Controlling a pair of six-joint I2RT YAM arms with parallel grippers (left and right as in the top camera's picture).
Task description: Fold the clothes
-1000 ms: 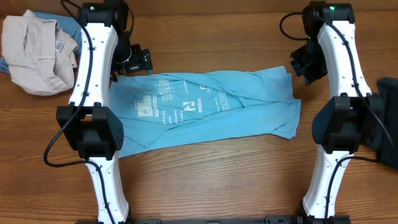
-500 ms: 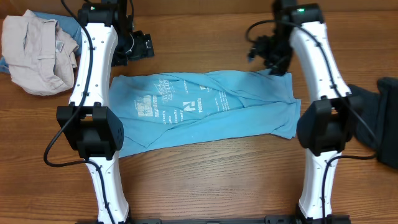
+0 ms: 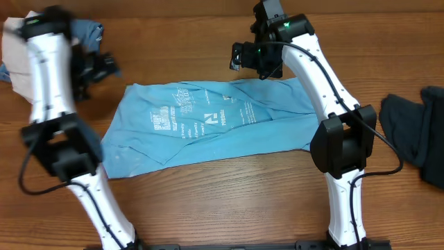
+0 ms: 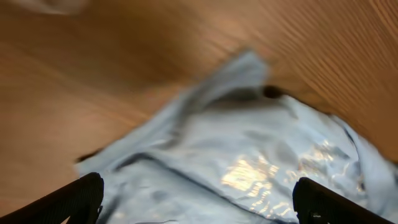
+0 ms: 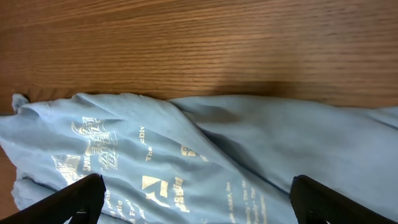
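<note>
– Two robot arms stand at a wooden worktop (image 3: 208,201), seen from above. What lies between them?

– One light sky-blue T-shirt (image 3: 229,132). It is spread across the middle of the frame, creased, with its long side running left to right. White lettering (image 3: 187,114) sits on its left half.

– Where is the left arm?

– The left arm (image 3: 48,76) rises along the left side of the frame and is blurred. Its wrist end is at upper left, near the shirt's upper left corner and off the cloth.

– And the left jaws?

– The left jaws are apart. In the left wrist view, two dark fingertips (image 4: 78,199) show in the bottom corners, wide of each other, with nothing gripped. That view is blurred. The shirt fills its lower part, with bare wood above.

– What about the right arm?

– The right arm (image 3: 316,69) reaches from lower right up to top centre. Its wrist end is over the shirt's top edge.

– And the right jaws?

– The right jaws are apart too. In the right wrist view, fingertips (image 5: 78,196) show in the bottom corners. The blue cloth and its lettering lie below, unheld.

– Any other clothes?

– A beige garment (image 3: 12,52) is in the upper left corner, partly behind the left arm. A denim-blue garment (image 3: 87,29) is just beside it. A dark navy garment (image 3: 416,132) lies at the right edge, well apart from the shirt.
</note>
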